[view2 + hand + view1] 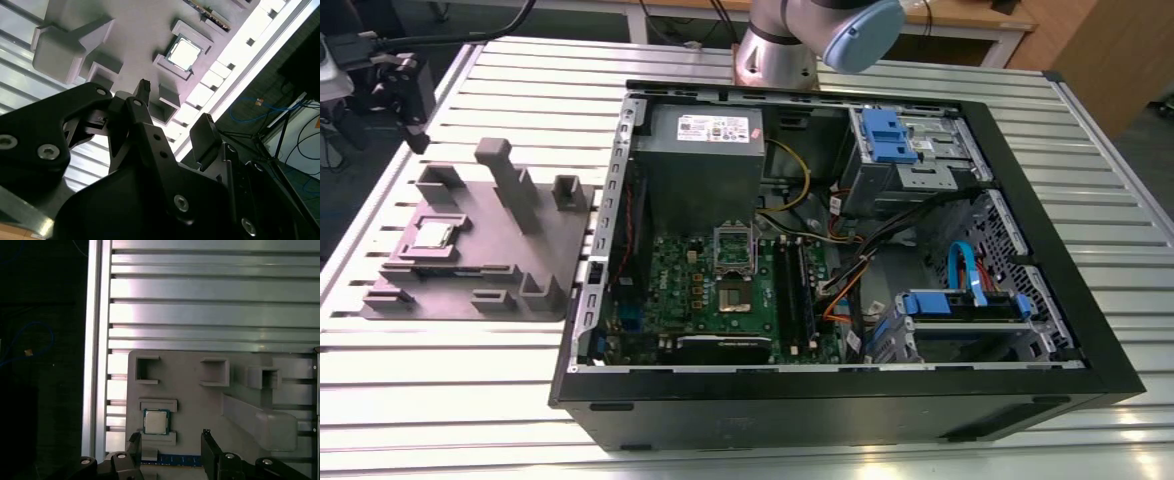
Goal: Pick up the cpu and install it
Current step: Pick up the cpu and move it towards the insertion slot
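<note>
Right now the cpu [156, 422] is lying in a recess of the plate [200, 405], near its edge, and the gripper [170, 436] is hovering over the plate, partly open and holding nothing. Gripping well likely means centring over the cpu and closing squarely on its rim.

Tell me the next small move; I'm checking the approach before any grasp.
Probably shift the tool sideways until the cpu lies midway between its fingers. In the first wrist view the tool is open and empty, above the grey plate, and the cpu in its recess sits nearer one finger than the other.
</note>
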